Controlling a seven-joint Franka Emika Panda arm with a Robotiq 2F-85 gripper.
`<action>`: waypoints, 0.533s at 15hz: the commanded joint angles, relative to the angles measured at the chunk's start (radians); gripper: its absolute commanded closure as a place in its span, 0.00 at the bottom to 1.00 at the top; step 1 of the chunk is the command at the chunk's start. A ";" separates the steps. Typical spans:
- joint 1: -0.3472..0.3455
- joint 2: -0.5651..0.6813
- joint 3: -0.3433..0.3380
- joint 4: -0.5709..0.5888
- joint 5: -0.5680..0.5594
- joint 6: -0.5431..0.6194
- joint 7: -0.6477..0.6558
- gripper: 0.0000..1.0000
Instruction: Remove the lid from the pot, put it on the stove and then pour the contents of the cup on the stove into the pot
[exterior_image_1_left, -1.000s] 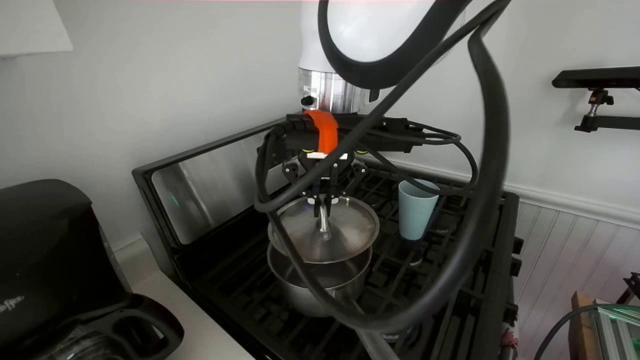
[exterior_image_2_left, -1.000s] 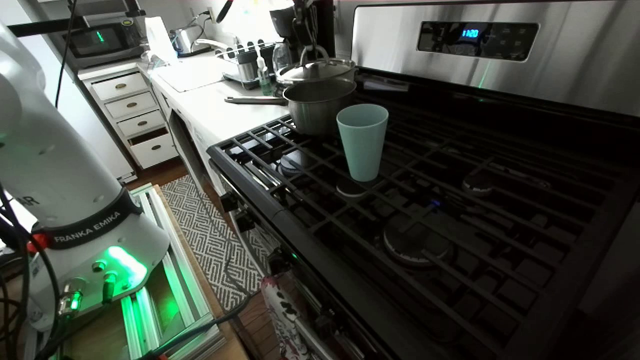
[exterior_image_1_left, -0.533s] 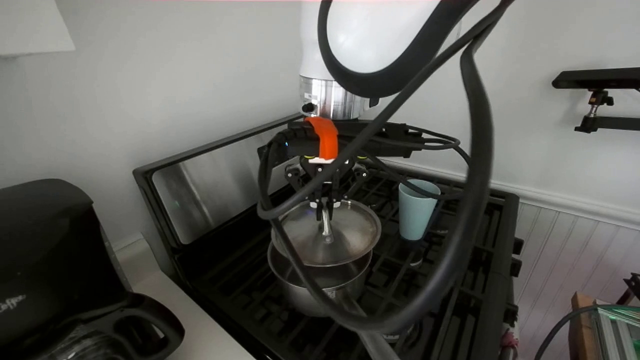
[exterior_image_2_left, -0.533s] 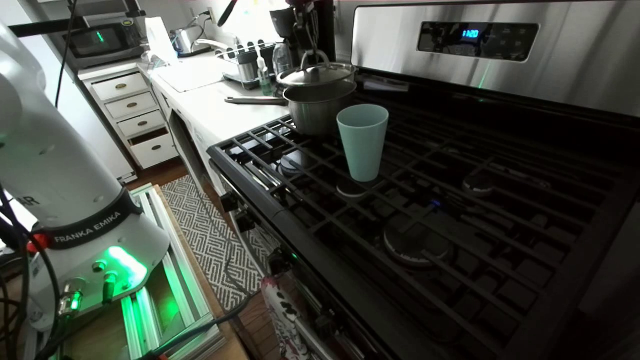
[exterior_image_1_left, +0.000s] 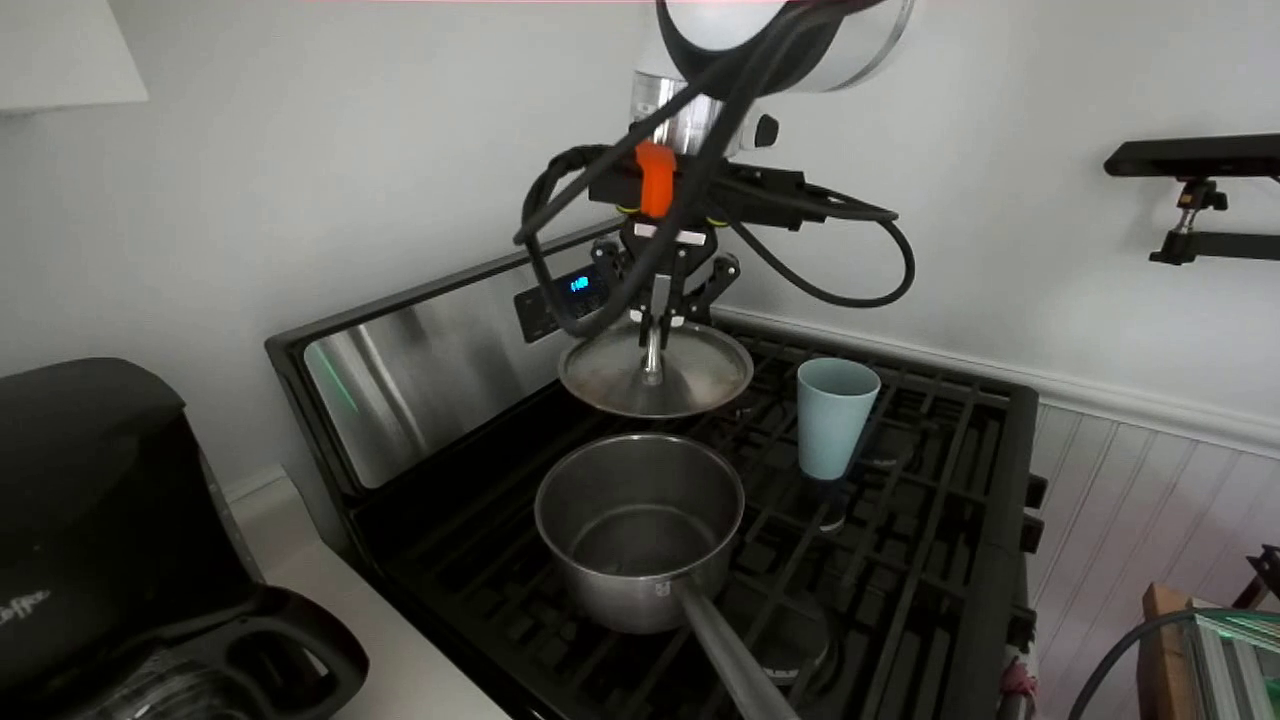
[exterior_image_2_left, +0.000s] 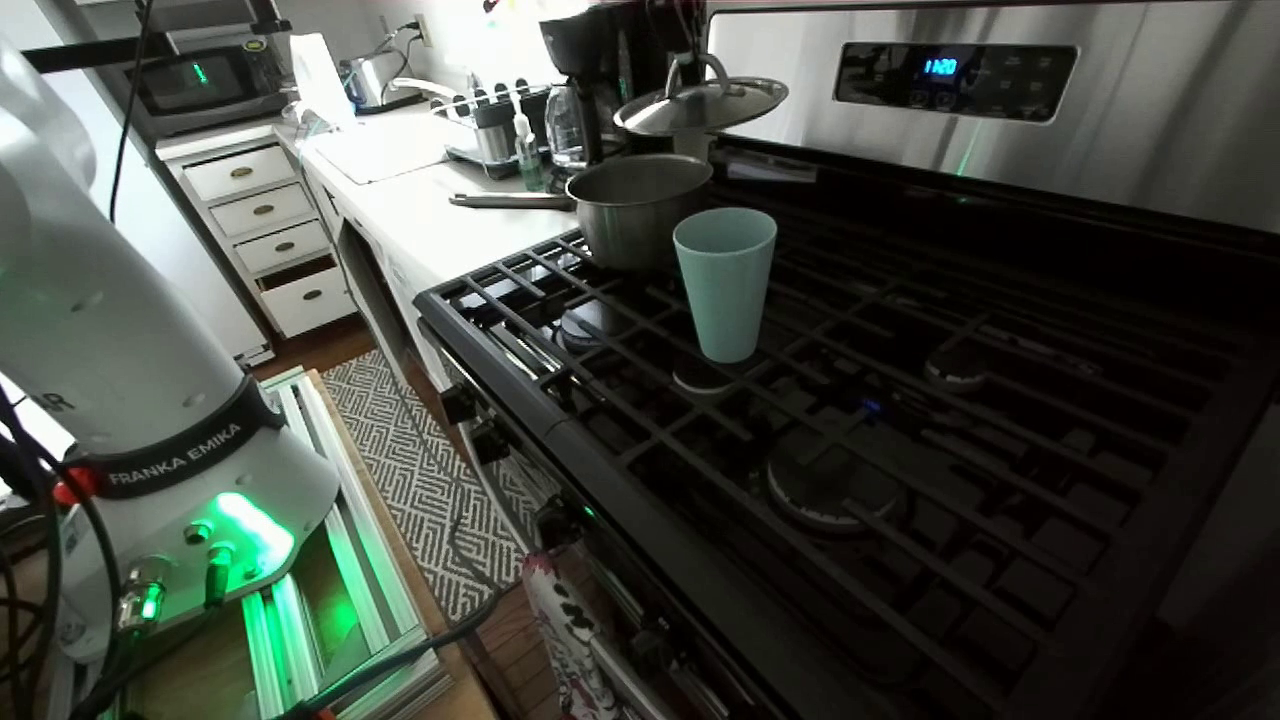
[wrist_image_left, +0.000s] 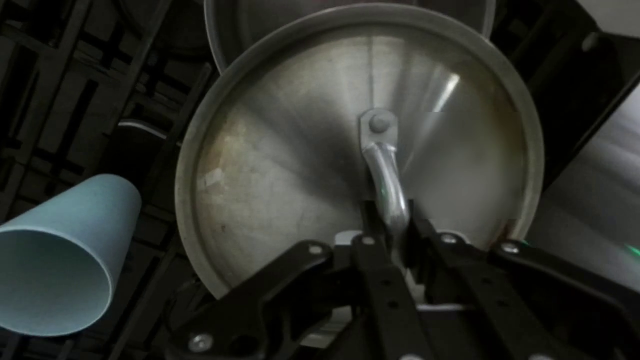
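Note:
My gripper (exterior_image_1_left: 655, 338) is shut on the arched handle of the silver lid (exterior_image_1_left: 705, 372), which hangs roughly level in the air. In the wrist view the black fingers (wrist_image_left: 370, 222) stand either side of that handle, and the lid (wrist_image_left: 280, 165) overlaps part of the pot's rim (wrist_image_left: 215, 40). The steel pot (exterior_image_1_left: 620, 600) sits uncovered on the stove (exterior_image_1_left: 930, 480), its inner bottom visible, its long handle pointing away from the lid. Upright on the grates stands the pale blue cup (exterior_image_2_left: 725, 290); its contents do not show. In an exterior view the lid (exterior_image_2_left: 710, 108) is above and behind the pot (exterior_image_2_left: 640, 220).
The steel back panel (exterior_image_1_left: 440, 370) rises close beside the lid. A black coffee maker (exterior_image_1_left: 110, 540) is on the white counter (exterior_image_1_left: 300, 560). Black cables (exterior_image_1_left: 890, 260) loop around the wrist. Grates and burners (exterior_image_2_left: 835, 485) extend beyond the cup.
The gripper has carried the lid upward and away from over the pot, along the back panel's side, uncovering the pot's mouth. The pot and cup have stayed put.

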 joint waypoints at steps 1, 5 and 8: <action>-0.029 0.072 -0.040 0.115 0.032 -0.021 0.027 0.96; -0.051 0.155 -0.086 0.208 0.041 -0.025 0.041 0.96; -0.063 0.221 -0.118 0.268 0.056 -0.021 0.046 0.96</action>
